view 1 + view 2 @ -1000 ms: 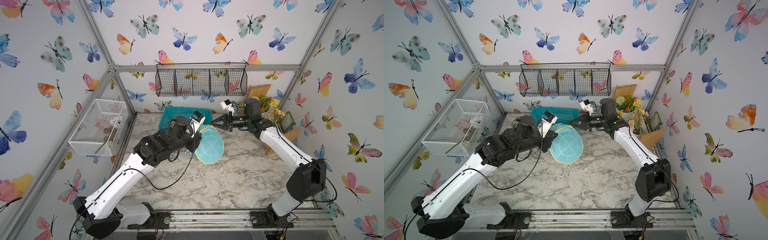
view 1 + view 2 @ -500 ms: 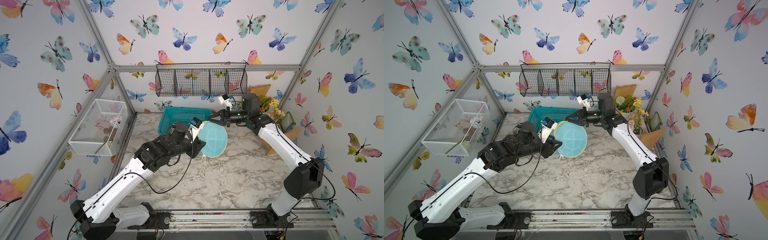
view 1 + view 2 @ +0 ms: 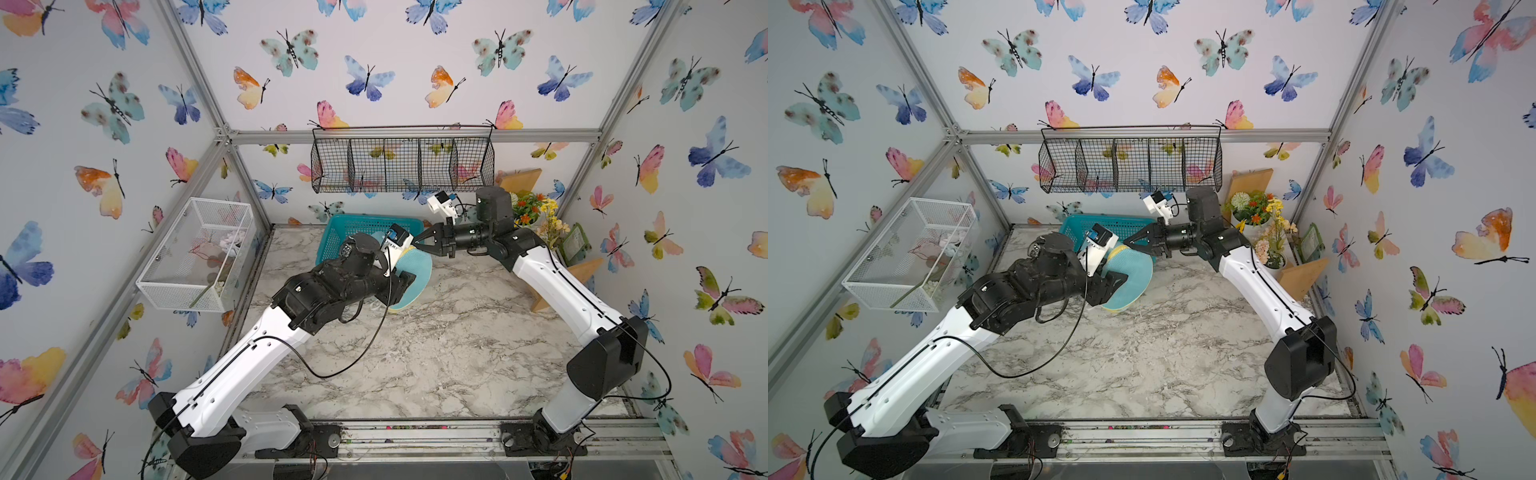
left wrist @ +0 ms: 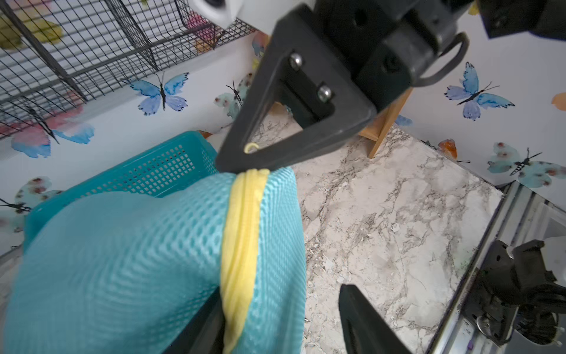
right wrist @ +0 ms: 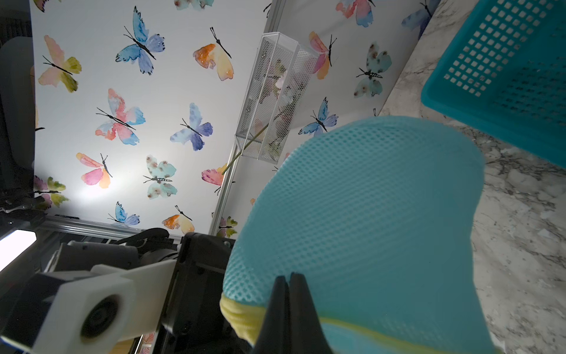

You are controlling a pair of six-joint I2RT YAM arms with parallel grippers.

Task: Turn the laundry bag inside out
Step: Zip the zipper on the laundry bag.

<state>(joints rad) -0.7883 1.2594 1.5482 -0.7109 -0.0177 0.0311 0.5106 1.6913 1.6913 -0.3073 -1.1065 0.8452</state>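
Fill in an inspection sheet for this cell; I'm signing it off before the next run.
Surface: marble-look tabletop.
Job's things: laundry bag near the back, yellow seam showing.
Clutter: teal basket behind the bag; flowers and wooden stand at the back right.
Tools: right tool shut on the bag's yellow seam; left tool open at the bag.
Cables: black cable loops off the left arm above the tabletop.
Surroundings: black wire rack on the back wall, white wire basket on the left wall, butterfly wallpaper.
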